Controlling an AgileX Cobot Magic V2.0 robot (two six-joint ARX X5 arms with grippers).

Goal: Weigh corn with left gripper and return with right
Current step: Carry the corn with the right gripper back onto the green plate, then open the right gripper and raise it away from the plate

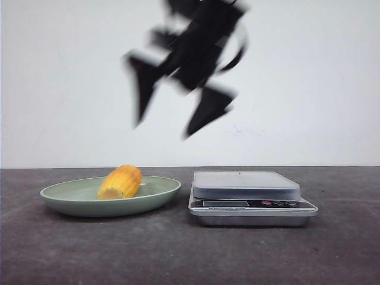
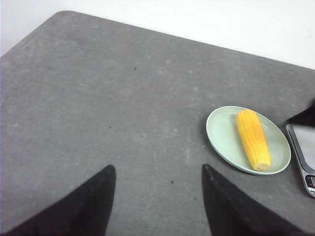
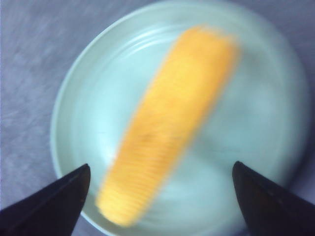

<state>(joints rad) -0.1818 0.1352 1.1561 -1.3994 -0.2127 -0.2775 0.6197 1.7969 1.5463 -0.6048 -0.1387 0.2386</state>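
The yellow-orange corn [image 1: 120, 181] lies on its side in a pale green plate [image 1: 59, 200], left of a silver kitchen scale [image 1: 246, 185]. My right gripper [image 1: 164, 129] is blurred, high above the plate and scale, open and empty. In the right wrist view it [image 3: 161, 166] hangs right over the blurred corn [image 3: 172, 123] and plate [image 3: 88, 98]. My left gripper [image 2: 157, 169] is open and empty above bare table, well away from the corn [image 2: 252, 138] and plate [image 2: 221, 135]. The left gripper is out of the front view.
The scale's edge [image 2: 302, 147] shows beside the plate in the left wrist view, with a dark piece of the right arm [image 2: 305, 118] above it. The dark grey table ends at a white wall behind.
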